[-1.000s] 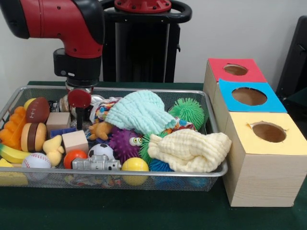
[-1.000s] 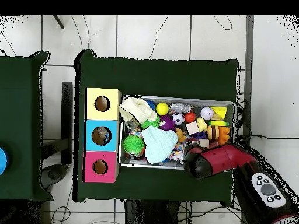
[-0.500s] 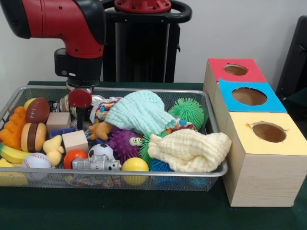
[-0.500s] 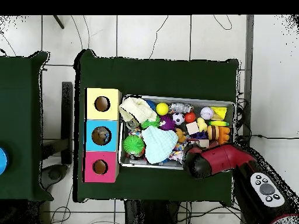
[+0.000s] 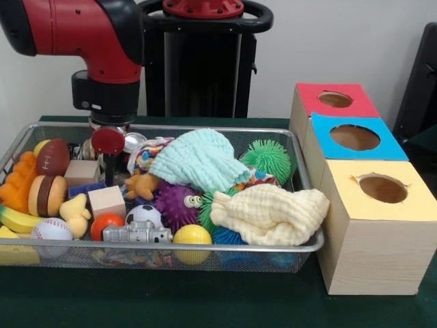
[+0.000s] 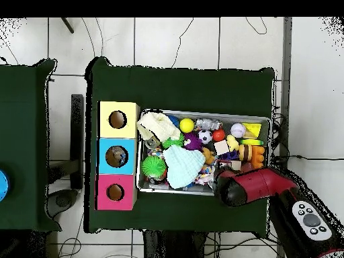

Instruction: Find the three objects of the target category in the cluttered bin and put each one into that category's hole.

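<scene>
Front view, sweeping from the left: the wire bin point(image 5: 300, 247) is packed, with a banana point(image 5: 17, 220) and a baseball point(image 5: 51, 229) at the near left corner, a toy burger point(image 5: 46, 195) and a small football point(image 5: 53, 156) behind them, and two wooden blocks point(image 5: 106, 201) just right of those. Above that corner the red arm drops in, and the gripper point(image 5: 109, 162) hangs low among the toys behind the blocks; whether its pincer is spread, shut or holding anything I cannot tell, because a round red part and the clutter cover the tips. Which category is wanted is not given, so the targets could be anywhere in this pile. Moving right, a mint cloth point(image 5: 198, 159) and a cream cloth point(image 5: 270, 215) drape over a purple spiky ball point(image 5: 176, 203) and a green one point(image 5: 268, 157), surely hiding more beneath. My call: this is a search-and-pick, so come straight down on one exposed piece, keep off the cloth folds, and lift clear of the rim before travelling. Far right stand the three boxes, red point(image 5: 334, 100), blue point(image 5: 355, 137) and yellow point(image 5: 383, 188), holes open. In the overhead view the arm covers the bin's corner entirely.
</scene>
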Available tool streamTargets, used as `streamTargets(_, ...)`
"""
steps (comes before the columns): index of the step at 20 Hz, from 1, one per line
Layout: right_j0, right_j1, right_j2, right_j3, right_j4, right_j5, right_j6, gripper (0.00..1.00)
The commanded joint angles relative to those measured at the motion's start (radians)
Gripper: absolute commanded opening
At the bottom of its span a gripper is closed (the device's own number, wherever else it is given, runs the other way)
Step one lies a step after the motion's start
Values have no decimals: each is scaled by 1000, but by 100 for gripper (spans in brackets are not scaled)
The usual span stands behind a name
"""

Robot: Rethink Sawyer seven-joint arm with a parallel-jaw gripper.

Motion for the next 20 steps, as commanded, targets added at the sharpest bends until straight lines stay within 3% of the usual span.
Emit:
streamTargets(1,-29,76,-26,-84,-51,9,44,100)
streamTargets(8,-20,79,-34,-86,-58,2,52,100)
streamTargets(9,-25,79,-30,-85,-56,3,46,0)
streamTargets(20,-38,80,-11,-76,-47,14,16,0)
